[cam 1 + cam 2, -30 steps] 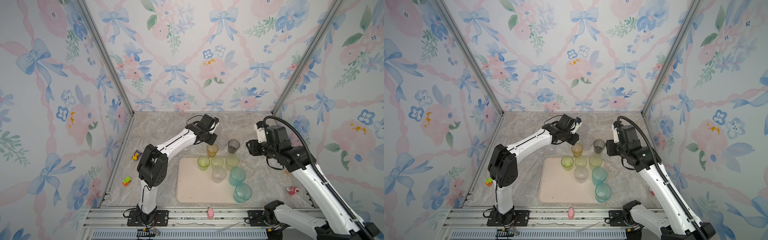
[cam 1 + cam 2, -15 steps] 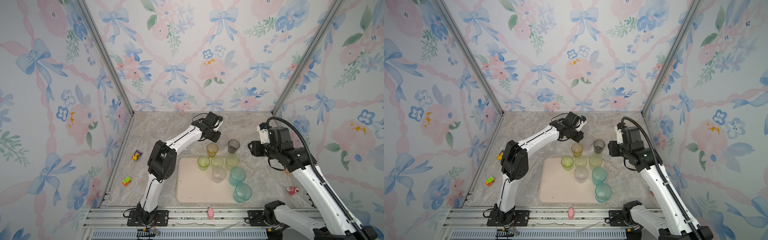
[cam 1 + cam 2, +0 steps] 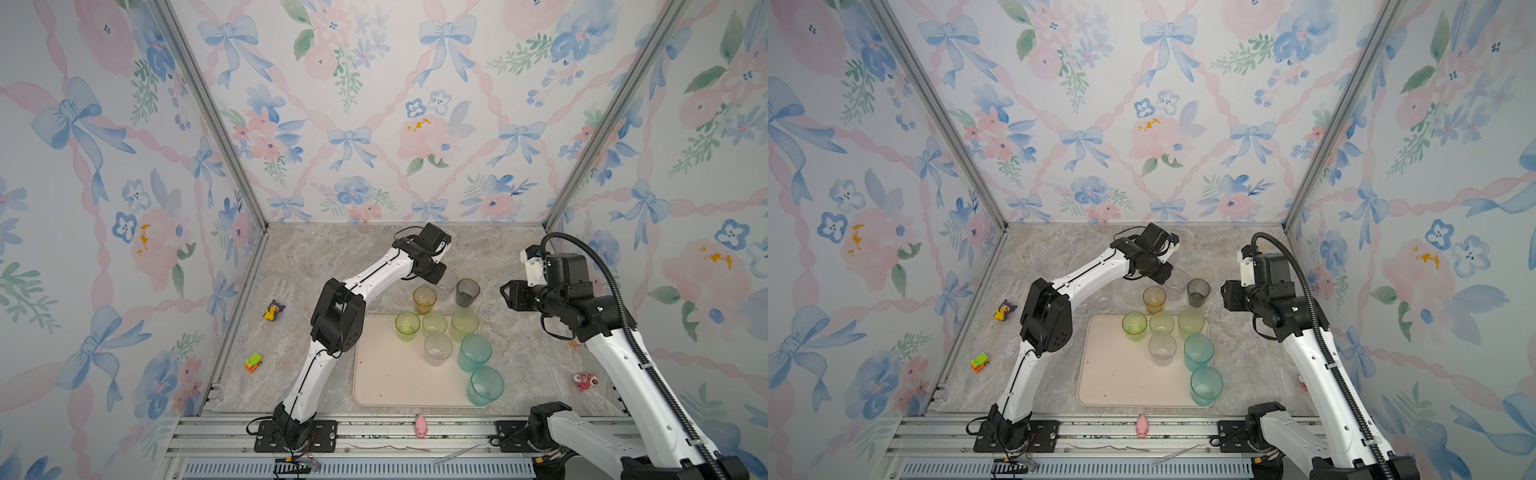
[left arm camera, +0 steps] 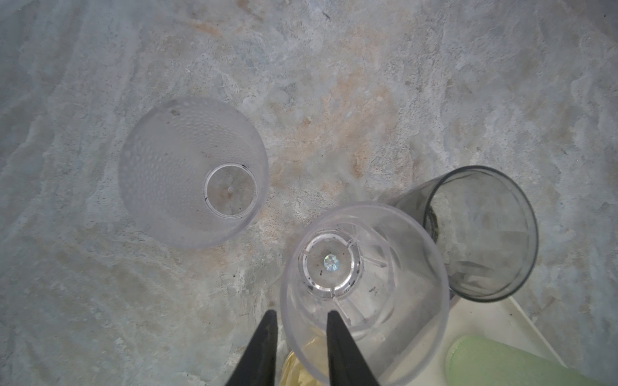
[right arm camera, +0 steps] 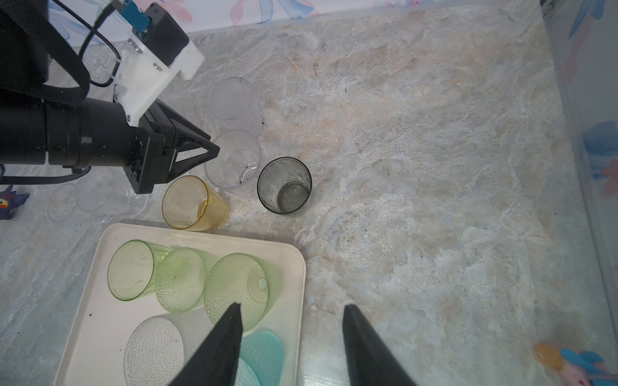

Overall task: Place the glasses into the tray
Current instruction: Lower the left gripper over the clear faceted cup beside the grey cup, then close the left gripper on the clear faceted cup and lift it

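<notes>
At the left gripper [image 4: 301, 312], a clear glass [image 4: 364, 294] is straddled, one finger inside its wall, one outside; whether it is pinched cannot be told. A frosted glass [image 4: 174, 173], an amber glass [image 5: 190, 204] and a grey glass [image 4: 485, 234] are left close beside it, off the tray [image 3: 390, 386], where six glasses [image 3: 475, 353] are already stood. The right gripper [image 5: 291, 305] is held half open, empty. No writing can be read.

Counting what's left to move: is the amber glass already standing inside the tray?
No, the amber glass stands on the marble tabletop, just outside the tray's rim.
</notes>
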Available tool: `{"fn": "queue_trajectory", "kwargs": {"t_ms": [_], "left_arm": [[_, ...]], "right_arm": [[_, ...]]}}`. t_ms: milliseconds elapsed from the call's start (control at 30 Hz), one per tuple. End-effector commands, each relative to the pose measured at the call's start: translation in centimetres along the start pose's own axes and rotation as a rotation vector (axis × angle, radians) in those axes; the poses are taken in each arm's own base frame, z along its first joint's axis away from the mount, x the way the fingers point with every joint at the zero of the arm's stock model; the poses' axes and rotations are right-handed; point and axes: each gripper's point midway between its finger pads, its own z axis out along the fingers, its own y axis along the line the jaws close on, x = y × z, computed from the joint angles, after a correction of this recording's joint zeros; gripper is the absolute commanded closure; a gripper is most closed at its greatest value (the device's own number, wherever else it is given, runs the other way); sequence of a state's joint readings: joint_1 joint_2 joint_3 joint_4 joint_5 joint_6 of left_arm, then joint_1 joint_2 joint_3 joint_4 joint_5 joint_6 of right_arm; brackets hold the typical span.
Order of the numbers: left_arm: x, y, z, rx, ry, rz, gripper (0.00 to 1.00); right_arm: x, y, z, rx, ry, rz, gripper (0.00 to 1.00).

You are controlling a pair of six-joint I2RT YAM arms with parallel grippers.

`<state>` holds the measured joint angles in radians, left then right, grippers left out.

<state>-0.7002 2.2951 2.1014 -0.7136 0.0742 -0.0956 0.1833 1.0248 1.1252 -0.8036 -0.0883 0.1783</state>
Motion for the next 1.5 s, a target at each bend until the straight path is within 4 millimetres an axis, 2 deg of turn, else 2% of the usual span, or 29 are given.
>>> {"fn": "queue_trajectory", "kwargs": {"t_ms": [0, 300, 533, 767, 1300, 1467], "left_arm": [[0.9, 0.2, 0.9, -0.024, 0.051, 0.030, 0.71], [0.8, 0.3, 1.9, -0.031, 0.067, 0.031, 0.73], [0.7, 0.4, 2.7, -0.031, 0.069, 0.031, 0.81], [0.8, 0.3, 3.2, -0.028, 0.080, 0.035, 0.84], [0.2, 0.6, 2.5, -0.066, 0.066, 0.056, 1.00], [-0.6, 0.1, 1.9, -0.045, 0.044, 0.060, 1.00]], "right_arm": [[0.0, 0.1, 0.0, -0.028, -0.014, -0.002, 0.48], [0.0, 0.2, 0.5, -0.048, -0.016, 0.011, 0.48], [0.2, 0.2, 1.0, -0.055, -0.012, 0.015, 0.48], [0.4, 0.1, 1.2, -0.062, -0.006, 0.020, 0.48], [0.3, 0.2, 1.2, -0.073, -0.011, 0.024, 0.48], [0.3, 0.3, 1.2, -0.075, -0.012, 0.024, 0.48]]}}
